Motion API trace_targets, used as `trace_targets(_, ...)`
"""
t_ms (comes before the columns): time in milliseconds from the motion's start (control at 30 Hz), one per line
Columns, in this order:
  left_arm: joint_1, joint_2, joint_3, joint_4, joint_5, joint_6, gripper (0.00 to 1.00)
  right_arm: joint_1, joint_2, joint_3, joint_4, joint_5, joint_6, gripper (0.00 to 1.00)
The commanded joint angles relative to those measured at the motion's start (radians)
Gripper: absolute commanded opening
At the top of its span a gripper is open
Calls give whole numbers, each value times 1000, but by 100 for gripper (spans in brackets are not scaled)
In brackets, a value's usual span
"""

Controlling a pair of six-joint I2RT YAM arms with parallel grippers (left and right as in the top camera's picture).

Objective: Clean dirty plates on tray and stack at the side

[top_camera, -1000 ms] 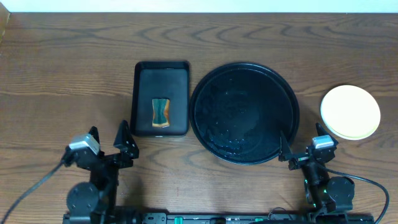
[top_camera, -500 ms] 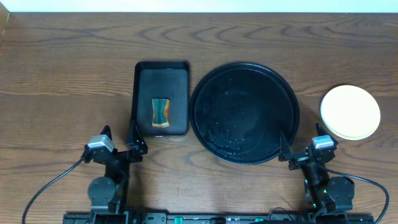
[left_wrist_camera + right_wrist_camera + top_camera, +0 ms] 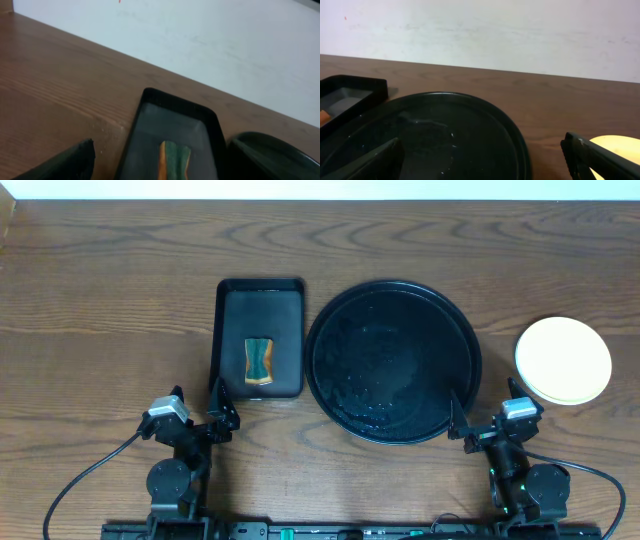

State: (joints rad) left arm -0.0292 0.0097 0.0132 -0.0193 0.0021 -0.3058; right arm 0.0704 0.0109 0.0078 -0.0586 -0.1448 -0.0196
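Round black tray (image 3: 445, 131) ahead; yellow plate (image 3: 619, 143) at right; tool (image 3: 481, 144) spread wide.

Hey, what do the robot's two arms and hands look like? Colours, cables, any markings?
The left arm and right arm are black with round joint housings. The left hand and right hand each have two black tapering fingers and a silver-grey block at the wrist. A thin black cable trails from each arm. Green lights glow on the right arm. No markings are readable.

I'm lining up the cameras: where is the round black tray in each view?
Overhead: round black tray in the middle, slightly right.
Left wrist: its rim at the bottom right corner.
Right wrist: fills the lower left and centre.
Shared landmark: the rectangular tray on its left.
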Motion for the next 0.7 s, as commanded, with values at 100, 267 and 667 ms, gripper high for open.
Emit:
trace_targets(100,-4,3,-9,-53,-13,20,85,-4,-5,-2,-2,3,-12,99)
trace_targets(267,-4,8,-9,-53,-13,20,85,-4,-5,-2,-2,2,-12,99)
trace_targets(667,-4,8,-9,-53,-13,20,85,-4,-5,-2,-2,3,-12,99)
